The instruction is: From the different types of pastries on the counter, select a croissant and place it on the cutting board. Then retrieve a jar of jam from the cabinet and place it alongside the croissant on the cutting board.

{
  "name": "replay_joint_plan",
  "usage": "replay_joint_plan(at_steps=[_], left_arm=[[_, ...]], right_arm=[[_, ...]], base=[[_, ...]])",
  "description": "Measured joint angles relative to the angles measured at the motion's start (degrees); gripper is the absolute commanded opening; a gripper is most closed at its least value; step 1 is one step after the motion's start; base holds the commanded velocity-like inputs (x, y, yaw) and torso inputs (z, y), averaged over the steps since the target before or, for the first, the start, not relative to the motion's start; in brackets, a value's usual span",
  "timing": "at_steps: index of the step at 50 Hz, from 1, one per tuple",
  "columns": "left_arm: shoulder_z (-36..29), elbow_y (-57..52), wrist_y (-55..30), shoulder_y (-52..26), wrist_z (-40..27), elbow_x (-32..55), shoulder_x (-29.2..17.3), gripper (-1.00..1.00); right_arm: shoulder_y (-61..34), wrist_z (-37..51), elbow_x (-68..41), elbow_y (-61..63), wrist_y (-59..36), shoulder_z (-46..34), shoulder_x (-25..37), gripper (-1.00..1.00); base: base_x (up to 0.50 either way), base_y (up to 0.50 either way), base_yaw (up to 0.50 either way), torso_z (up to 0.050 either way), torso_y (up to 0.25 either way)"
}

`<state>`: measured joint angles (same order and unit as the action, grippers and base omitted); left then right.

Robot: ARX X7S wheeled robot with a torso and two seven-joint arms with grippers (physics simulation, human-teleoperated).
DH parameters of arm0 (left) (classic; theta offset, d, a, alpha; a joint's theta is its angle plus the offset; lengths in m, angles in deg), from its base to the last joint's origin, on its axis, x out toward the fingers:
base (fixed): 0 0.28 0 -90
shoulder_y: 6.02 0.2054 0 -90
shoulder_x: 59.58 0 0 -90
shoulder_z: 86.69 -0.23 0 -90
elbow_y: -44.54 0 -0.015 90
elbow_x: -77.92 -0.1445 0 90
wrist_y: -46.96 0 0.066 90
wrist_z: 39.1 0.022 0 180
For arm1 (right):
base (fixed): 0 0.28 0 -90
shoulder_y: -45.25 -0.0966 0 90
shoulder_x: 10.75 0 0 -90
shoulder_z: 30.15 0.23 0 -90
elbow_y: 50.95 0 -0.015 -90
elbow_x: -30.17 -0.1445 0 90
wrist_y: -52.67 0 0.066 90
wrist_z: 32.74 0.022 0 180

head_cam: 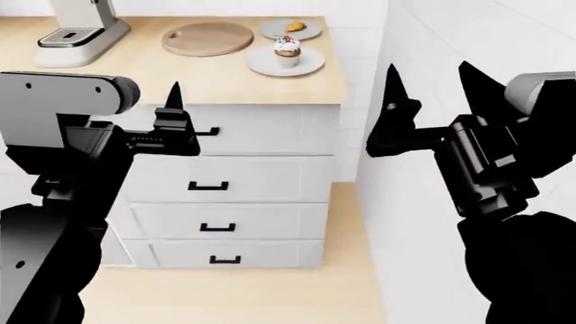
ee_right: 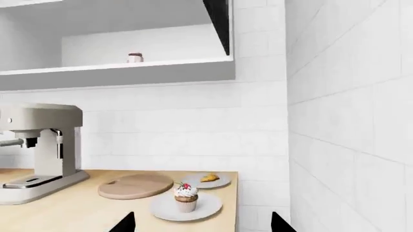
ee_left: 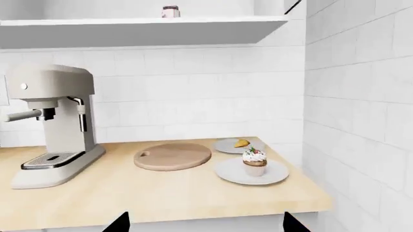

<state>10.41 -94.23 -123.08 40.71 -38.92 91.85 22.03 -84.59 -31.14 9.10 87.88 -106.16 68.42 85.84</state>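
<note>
The croissant [head_cam: 295, 26] lies on the far grey plate [head_cam: 274, 30], just beside the round cutting board [head_cam: 208, 38] at the back of the worktop [head_cam: 225, 81]. The cupcake [head_cam: 287, 51] stands on the nearer plate [head_cam: 261, 65], between me and the croissant. The jar of jam [ee_right: 135, 57] sits on the open cabinet shelf [ee_right: 116, 72] above.

Both my grippers hang well short of the worktop, holding nothing: the left gripper [head_cam: 177, 120] and the right gripper [head_cam: 427, 91], jaws wide apart.

Reaching over, I could clip the cupcake or its plate, and the wall close on my right cramps that arm. The croissant is tiny and hard to make out; the jar's label is unreadable.
</note>
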Motion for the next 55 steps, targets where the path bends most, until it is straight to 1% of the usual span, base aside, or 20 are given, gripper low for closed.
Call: replay_joint_plan(at_steps=[6,12,19,24,33,45,55], left_arm=[[1.6,-1.3,-4.5,-4.3,-1.5,3.6,-0.8,1.0],[3.6,-1.1,-6.9,-7.6,-6.5,11.3,-2.6,1.0],[5.1,-0.2,-8.2,-10.2,-12.4,19.5,-4.7,1.0],[4.6,0.4,-6.8,-10.9,-14.8,22.8,-5.9,1.0],[2.6,-0.2,-2.8,-10.0,-16.2,25.5,-8.8,1.0],[2.1,-0.9,-2.6,-10.8,-16.8,28.9,-10.7,1.0],[1.7,-1.0,-2.9,-11.5,-16.8,30.8,-11.6,1.0]], right_arm=[[-5.3,-0.1,-2.5,2.6,-5.7,2.5,0.2,1.0],[-9.3,-0.1,-4.4,4.2,-9.9,4.1,0.5,1.0],[-12.8,0.2,-6.2,4.6,-13.5,4.9,0.7,1.0],[-14.1,0.4,-6.9,4.0,-14.6,4.9,1.1,1.0],[-15.1,0.4,-8.4,3.0,-16.0,4.8,1.6,1.0],[-17.0,0.7,-11.3,1.2,-19.0,5.7,2.7,1.0],[-18.8,6.4,-19.4,-1.3,-20.2,6.6,5.0,1.0]], base=[[0.5,0.2,0.0,0.0,0.0],[0.47,0.37,0.0,0.0,0.0],[0.45,0.29,0.0,0.0,0.002],[0.47,0.19,0.0,0.0,0.0],[0.47,0.19,0.0,0.05,0.0],[0.47,0.19,0.0,0.05,0.0],[0.47,0.21,0.0,0.05,0.0]])
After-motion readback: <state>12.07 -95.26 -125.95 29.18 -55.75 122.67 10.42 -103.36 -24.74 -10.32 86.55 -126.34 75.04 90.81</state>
